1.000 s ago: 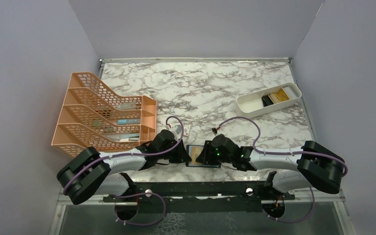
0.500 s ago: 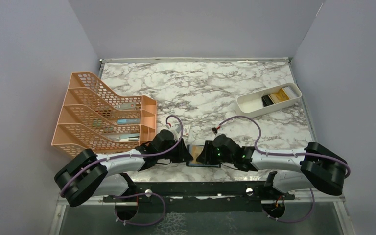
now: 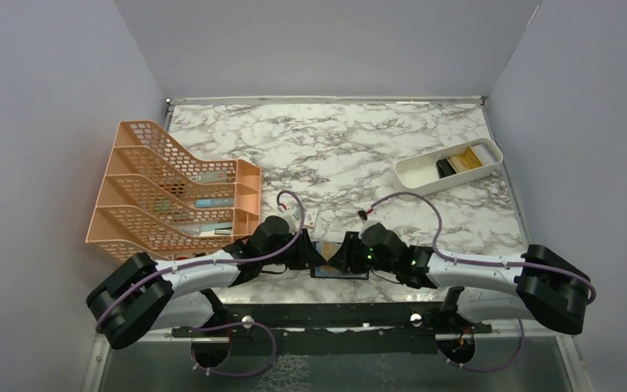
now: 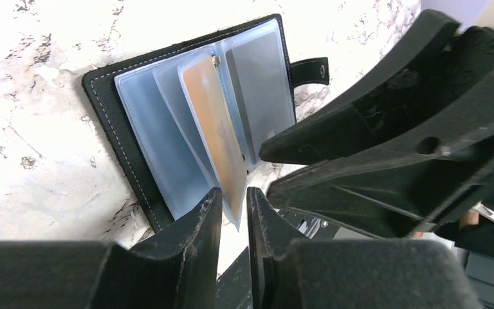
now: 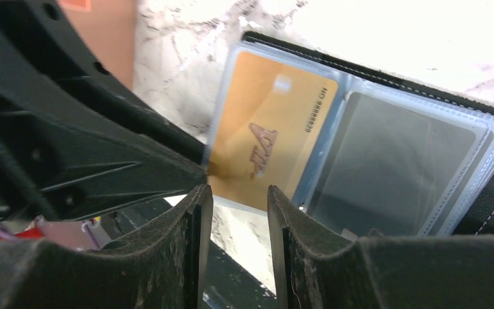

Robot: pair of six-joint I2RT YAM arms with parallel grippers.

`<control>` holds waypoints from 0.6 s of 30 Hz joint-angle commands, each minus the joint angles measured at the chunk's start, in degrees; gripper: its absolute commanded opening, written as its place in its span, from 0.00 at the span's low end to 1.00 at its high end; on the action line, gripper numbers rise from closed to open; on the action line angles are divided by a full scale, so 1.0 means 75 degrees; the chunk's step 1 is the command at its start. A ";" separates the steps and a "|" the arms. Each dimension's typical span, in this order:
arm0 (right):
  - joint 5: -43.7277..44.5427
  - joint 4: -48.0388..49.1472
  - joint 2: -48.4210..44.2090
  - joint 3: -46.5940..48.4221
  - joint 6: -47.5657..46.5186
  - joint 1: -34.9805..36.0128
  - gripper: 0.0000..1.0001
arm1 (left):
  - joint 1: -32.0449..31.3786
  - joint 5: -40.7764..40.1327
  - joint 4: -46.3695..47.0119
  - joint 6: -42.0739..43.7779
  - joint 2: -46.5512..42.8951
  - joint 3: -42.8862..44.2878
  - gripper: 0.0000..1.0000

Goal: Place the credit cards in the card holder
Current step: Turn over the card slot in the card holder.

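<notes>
card holder [image 4: 186, 122] lying open on desk [image 3: 335, 155] between arms. left end effector [image 4: 235, 206] pinching sleeve holding gold card [image 4: 215, 122]; right end effector [image 5: 238, 212] spread, empty. risk: sleeve slipping free, card sliding out.

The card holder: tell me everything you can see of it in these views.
The card holder lies open on the marble table at its near edge, between the two arms. It looks like black leather with pale stitching, a snap tab on one side and clear plastic sleeves inside. One sleeve stands lifted, with a gold card in it. The left gripper has its jaws on either side of that sleeve's edge; whether they touch is unclear. The right gripper is open beside it.
</notes>
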 commanded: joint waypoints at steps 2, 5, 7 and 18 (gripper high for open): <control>0.0525 -0.0273 -0.0801 -0.0107 -0.0306 -0.0007 0.43 | -0.0068 0.0173 0.0257 -0.0021 -0.0150 0.0206 0.24; 0.0785 -0.0613 -0.1163 -0.0109 -0.0388 -0.0006 0.43 | -0.0068 0.0163 0.0233 0.0000 -0.0105 0.0249 0.24; 0.0920 -0.0778 -0.1342 -0.0124 -0.0393 -0.0009 0.43 | -0.0083 0.0162 0.0233 0.0004 -0.0066 0.0286 0.24; 0.1332 -0.1239 -0.1794 -0.0187 -0.0223 -0.0007 0.43 | -0.0162 -0.0103 -0.0243 0.0027 -0.0237 0.0506 0.25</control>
